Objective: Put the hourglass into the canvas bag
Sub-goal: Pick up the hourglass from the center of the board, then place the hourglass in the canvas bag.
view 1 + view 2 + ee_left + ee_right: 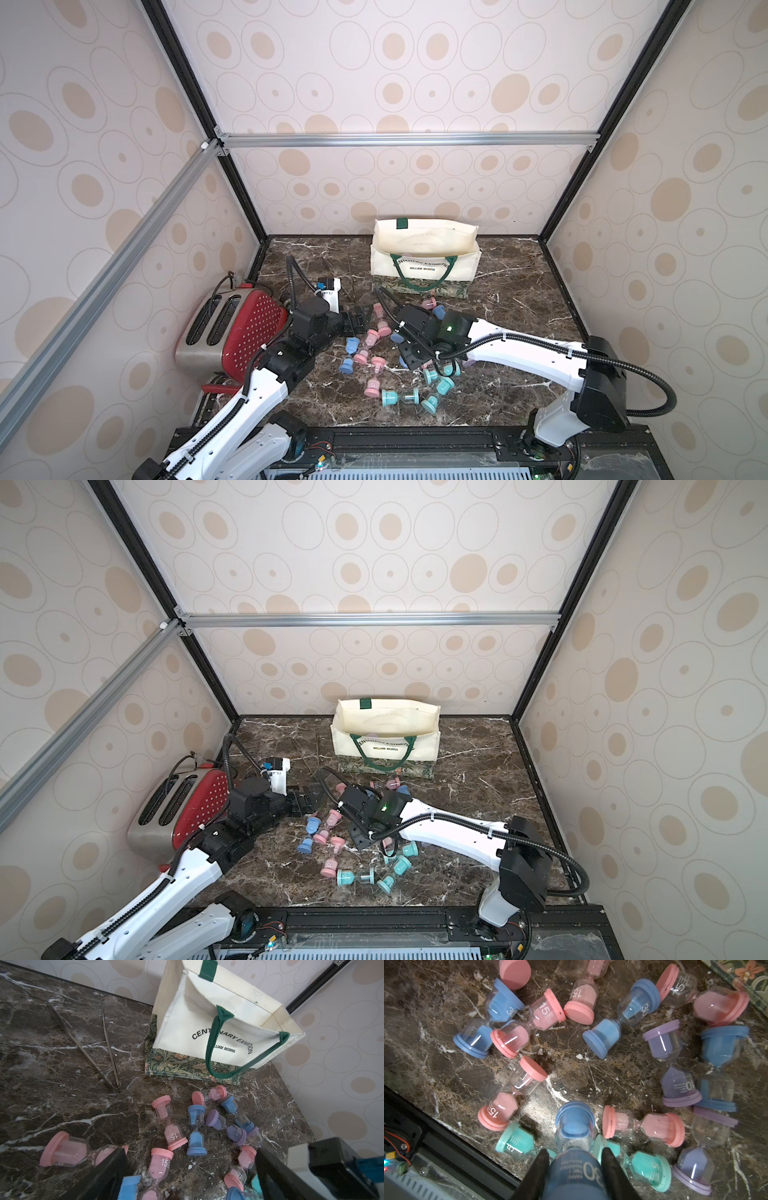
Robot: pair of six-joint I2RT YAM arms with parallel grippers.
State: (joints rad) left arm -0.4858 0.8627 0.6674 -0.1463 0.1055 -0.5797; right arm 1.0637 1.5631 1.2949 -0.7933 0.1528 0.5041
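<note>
— Since the right arm (519,345) covers its own grip in both top views, what shows that it holds anything?

— Its wrist view does. The right fingers (537,1169) are clamped on a blue hourglass (575,1126), one black finger on each side of the near bulb. White "30" is printed on the glass, blue sand sits inside, and the far blue cap points away from the camera. Teal hourglasses (517,1142) lie just beside it on the dark marble counter (571,1068).

— And the left side?

— The left fingers (110,1169) stand apart, gripping nothing, with pink hourglasses (162,1163) lying on the counter beyond them. Purple hourglasses (679,1084) are plain in both wrist views; from above I can hardly make them out.

— What do only the top views give?

— A red toaster (232,332) on the left, beside the left arm. The metal tongs (99,1049) are the reverse: clear from the left wrist, faint lines from above.

— And the canvas bag?

— The canvas bag (424,249) stands upright at the counter's far edge, against the back wall, mouth open, well apart from the held hourglass. It is cream, with a green floral band along its base. Its near green handle hangs down the front across "CENTENARY EXHIBITION"; "WILLIAM MORRIS" sits beneath.
</note>
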